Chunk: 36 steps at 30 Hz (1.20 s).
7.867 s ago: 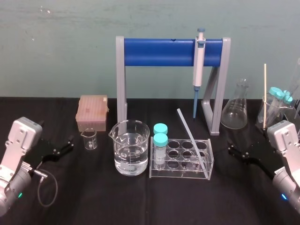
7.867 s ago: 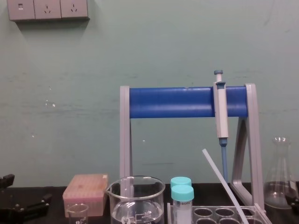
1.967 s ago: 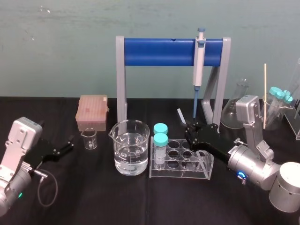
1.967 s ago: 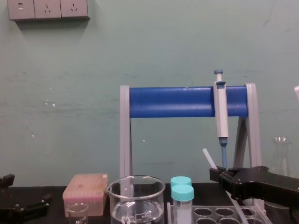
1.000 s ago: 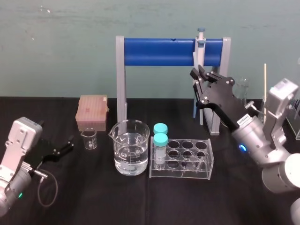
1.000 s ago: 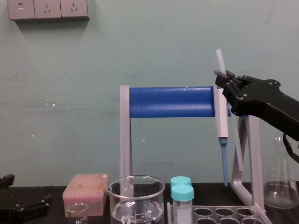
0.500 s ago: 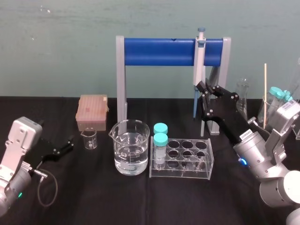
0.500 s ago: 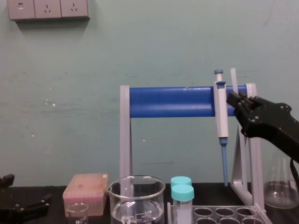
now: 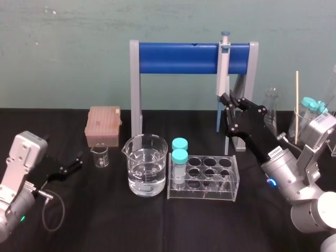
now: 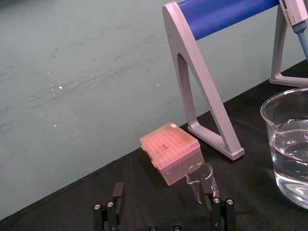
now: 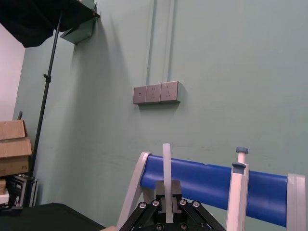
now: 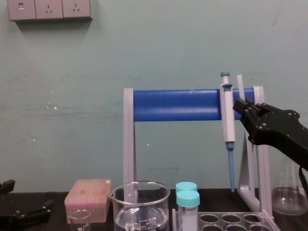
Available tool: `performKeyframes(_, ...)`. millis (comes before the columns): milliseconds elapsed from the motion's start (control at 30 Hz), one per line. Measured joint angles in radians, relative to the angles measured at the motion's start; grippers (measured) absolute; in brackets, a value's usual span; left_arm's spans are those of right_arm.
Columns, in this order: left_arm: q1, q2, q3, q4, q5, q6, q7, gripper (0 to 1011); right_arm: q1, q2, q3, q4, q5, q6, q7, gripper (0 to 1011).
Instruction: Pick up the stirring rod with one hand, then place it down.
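Head view: high, down onto black bench [image 9: 157, 226]. Chest view: low, level, near. Wrist views face wall [image 11: 216, 48], right probably tilted up. All share blue-barred grey stand [image 9: 178, 58].

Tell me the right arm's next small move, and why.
Probably lower the right gripper toward the black table: it holds the thin translucent glass stirring rod upright, airborne beside the blue-barred stand, so only placing remains. Left gripper sits parked at left.
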State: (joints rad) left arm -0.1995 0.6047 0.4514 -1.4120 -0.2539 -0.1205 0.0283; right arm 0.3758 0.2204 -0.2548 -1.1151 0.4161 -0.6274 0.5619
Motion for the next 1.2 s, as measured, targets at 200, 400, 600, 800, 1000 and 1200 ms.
performKeyframes(200,0.0,0.0,0.0,0.0,0.0,0.0,0.0,1000,0.0,0.0,-0.001,0.0,0.0,-0.003,0.0,69)
performKeyframes(400,0.0,0.0,0.0,0.0,0.0,0.0,0.0,1000,0.001,0.0,-0.001,0.0,0.0,-0.005,0.0,69)
performKeyframes(600,0.0,0.0,0.0,0.0,0.0,0.0,0.0,1000,0.001,0.0,-0.001,0.0,0.0,-0.005,0.0,69)
performKeyframes(800,0.0,0.0,0.0,0.0,0.0,0.0,0.0,1000,0.002,0.0,-0.001,0.0,0.0,-0.006,0.0,69)
performKeyframes(1000,0.0,0.0,0.0,0.0,0.0,0.0,0.0,1000,0.001,0.0,-0.001,0.0,0.0,-0.006,0.0,69)
performKeyframes(1200,0.0,0.0,0.0,0.0,0.0,0.0,0.0,1000,0.001,0.0,-0.001,0.0,0.0,-0.007,0.0,69)
